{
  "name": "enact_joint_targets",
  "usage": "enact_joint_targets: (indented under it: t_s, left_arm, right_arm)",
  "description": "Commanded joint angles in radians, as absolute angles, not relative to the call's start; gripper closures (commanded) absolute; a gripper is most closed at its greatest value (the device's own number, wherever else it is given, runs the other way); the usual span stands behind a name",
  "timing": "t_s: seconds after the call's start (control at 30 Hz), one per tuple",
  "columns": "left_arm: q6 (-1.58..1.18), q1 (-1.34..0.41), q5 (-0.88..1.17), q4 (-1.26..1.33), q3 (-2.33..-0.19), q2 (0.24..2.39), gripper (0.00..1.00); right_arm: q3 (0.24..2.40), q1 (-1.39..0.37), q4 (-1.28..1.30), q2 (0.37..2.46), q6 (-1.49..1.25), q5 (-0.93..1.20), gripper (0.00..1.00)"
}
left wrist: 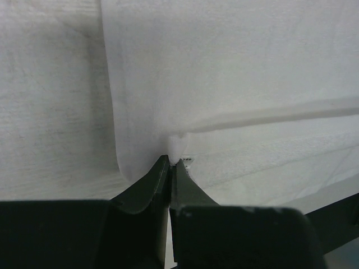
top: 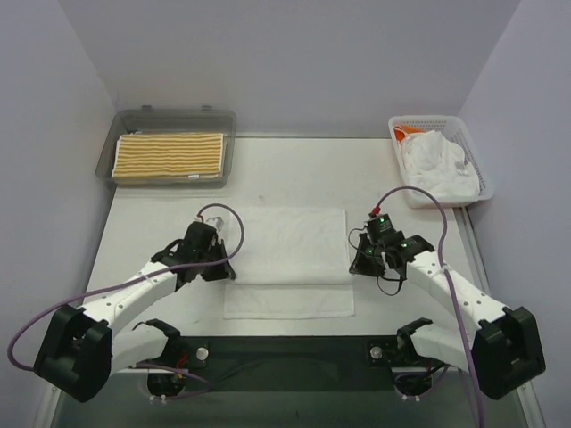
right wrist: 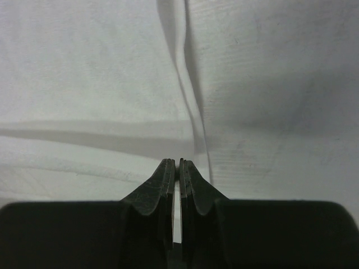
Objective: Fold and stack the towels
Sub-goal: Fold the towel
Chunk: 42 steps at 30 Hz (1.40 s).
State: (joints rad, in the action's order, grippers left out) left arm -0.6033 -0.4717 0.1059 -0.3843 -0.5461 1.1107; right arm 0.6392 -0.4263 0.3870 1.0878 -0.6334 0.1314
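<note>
Left fingers (left wrist: 150, 188) pinch white towel (left wrist: 224, 67), right fingers (right wrist: 157, 190) clenched; only overhead shows basket (top: 426, 119).

Clear grey plastic tray (top: 169, 120) is set at far-left corner of table (top: 294, 174), long side parallel w/ far edge. White mesh basket (top: 426, 120) is placed at far-right corner, angled, right side overhanging table's right edge. Both well apart.

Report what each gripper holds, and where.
Left gripper pinches the left edge of the white towel. Right gripper is shut at its right edge; a grip there cannot be told.
</note>
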Motion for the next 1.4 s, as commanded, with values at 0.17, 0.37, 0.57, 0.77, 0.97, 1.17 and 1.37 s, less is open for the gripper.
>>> enact_joint_targets:
  t_s: [0.17, 0.37, 0.57, 0.77, 0.97, 1.17, 1.37]
  left_arm:
    - [-0.692, -0.491, 0.098, -0.305, -0.492, 1.189, 1.00]
    - [-0.692, -0.491, 0.060, -0.262, -0.508, 1.273, 1.00]
    - [-0.637, -0.466, 0.028, -0.256, -0.685, 1.449, 1.00]
    - [-0.549, -0.457, 0.034, -0.313, -0.934, 1.615, 1.00]
    - [-0.511, -0.456, -0.017, -0.345, -0.994, 1.539, 1.00]
    - [-0.485, -0.456, -0.031, -0.357, -0.994, 1.413, 1.00]
    - [-0.502, -0.457, -0.012, -0.377, -0.966, 1.298, 1.00]
  right_arm:
    - [0.675, -0.420, 0.403, 1.305, -0.637, 0.146, 1.00]
    - [0.718, -0.396, 0.377, 1.422, -0.617, 0.161, 1.00]
    - [0.718, -0.299, 0.316, 1.471, -0.620, 0.178, 1.00]
    - [0.784, -0.252, 0.291, 1.483, -0.591, 0.160, 1.00]
    - [0.871, -0.249, 0.310, 1.405, -0.561, 0.135, 1.00]
    - [0.945, -0.249, 0.370, 1.310, -0.531, 0.104, 1.00]
    - [0.950, -0.249, 0.420, 1.194, -0.508, 0.054, 1.00]
